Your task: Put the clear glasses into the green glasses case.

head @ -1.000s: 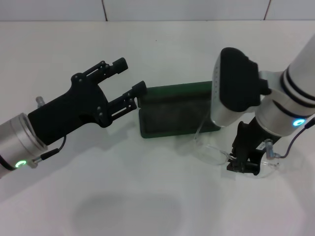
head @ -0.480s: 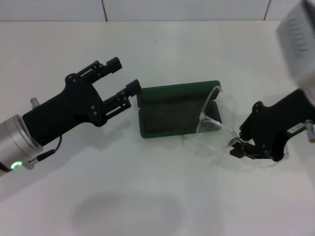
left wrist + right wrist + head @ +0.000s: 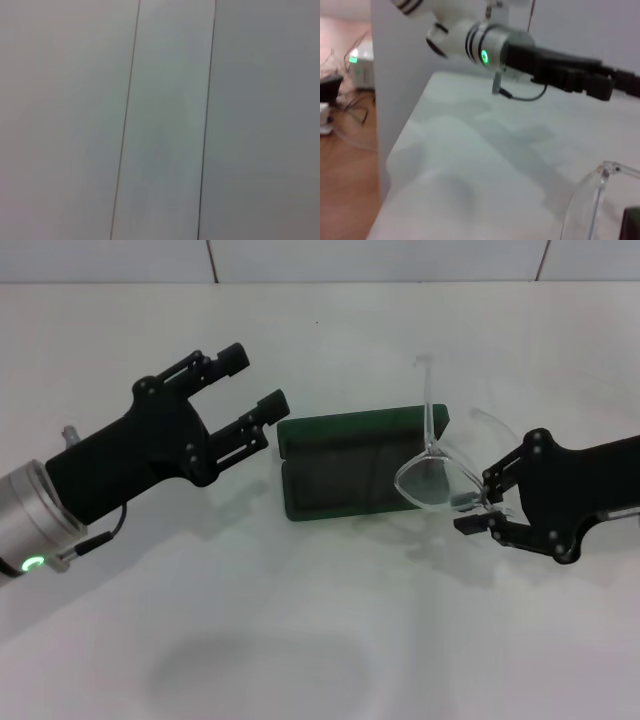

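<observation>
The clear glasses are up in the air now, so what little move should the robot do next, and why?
Probably carry them a little leftward over the case's open tray. The right tool grips the clear glasses lifted at the right end of the green glasses case, one arm sticking up, so they aren't centred over it yet. The left tool waits open beside the case's other end.

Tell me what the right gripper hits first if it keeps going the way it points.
Probably the green glasses case: the right gripper, holding the clear glasses, points toward its right end. Height is unclear.
</observation>
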Controlling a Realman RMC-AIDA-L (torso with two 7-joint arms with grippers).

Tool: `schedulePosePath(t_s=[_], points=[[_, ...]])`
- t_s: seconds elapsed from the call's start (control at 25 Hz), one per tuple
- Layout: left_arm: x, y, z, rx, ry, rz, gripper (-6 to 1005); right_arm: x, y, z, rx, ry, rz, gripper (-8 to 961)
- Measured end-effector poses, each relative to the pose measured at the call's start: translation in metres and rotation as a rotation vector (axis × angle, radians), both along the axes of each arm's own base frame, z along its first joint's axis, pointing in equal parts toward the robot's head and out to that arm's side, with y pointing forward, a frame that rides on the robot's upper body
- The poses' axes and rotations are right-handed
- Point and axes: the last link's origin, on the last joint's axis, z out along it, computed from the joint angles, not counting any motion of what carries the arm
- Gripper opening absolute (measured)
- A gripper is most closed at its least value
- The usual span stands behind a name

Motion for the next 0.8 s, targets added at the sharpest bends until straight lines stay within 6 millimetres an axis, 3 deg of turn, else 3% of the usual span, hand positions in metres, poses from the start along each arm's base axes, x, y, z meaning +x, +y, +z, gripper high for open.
schedulePosePath(t_s=[0.4, 0.52, 0.8], points=[[0.038, 0.015, 0.014, -0.201, -0.061, -0.173, 696, 0.01, -0.014, -0.027, 0.102, 0.207, 0.334, 120], [0.058, 0.02, 0.009, -0.319, -0.044, -0.249, 696, 0.012, -0.017, -0.031, 0.118, 0.237, 0.373, 120], [0.076, 0.026, -0.003, -0.421, 0.017, -0.296, 696, 0.01, -0.021, -0.037, 0.138, 0.276, 0.423, 120]])
